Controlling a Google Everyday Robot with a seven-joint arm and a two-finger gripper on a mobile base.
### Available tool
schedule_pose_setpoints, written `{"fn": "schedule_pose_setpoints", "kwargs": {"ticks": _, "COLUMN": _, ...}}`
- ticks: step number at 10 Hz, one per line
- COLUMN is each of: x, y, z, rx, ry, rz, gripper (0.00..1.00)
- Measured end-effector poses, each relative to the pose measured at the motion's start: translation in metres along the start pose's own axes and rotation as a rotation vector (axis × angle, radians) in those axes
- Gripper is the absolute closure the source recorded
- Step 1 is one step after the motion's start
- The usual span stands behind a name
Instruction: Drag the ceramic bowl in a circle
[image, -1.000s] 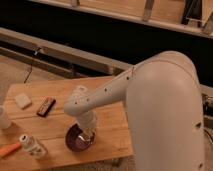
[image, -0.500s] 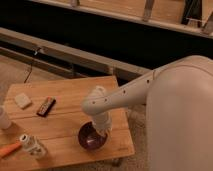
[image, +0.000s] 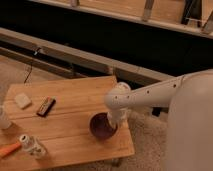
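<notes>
The ceramic bowl (image: 101, 127), small, dark maroon and glossy, sits on the wooden table (image: 75, 97) close to its right edge. My gripper (image: 114, 120) reaches down from the white arm onto the bowl's right rim and is shut on it. The gripper hides the rim under it.
On the table's left part lie a dark flat bar (image: 46, 106) and a pale block (image: 22, 100). A white cup (image: 3, 119) stands at the left edge, with a white bottle (image: 32, 146) and an orange object (image: 9, 149) near the front. A low wall runs behind.
The bowl has slid right and slightly back across the table together with my gripper, from the front middle to near the right edge.
</notes>
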Motion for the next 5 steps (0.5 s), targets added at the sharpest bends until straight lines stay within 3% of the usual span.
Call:
{"fn": "schedule_pose_setpoints", "kwargs": {"ticks": 1, "x": -0.023, "y": 0.006, "z": -0.001, "rx": -0.011, "ry": -0.027, "rz": 0.004, "gripper": 0.83}}
{"fn": "schedule_pose_setpoints", "kwargs": {"ticks": 5, "x": -0.07, "y": 0.042, "z": 0.004, "rx": -0.004, "ry": -0.061, "rz": -0.023, "gripper": 0.83}}
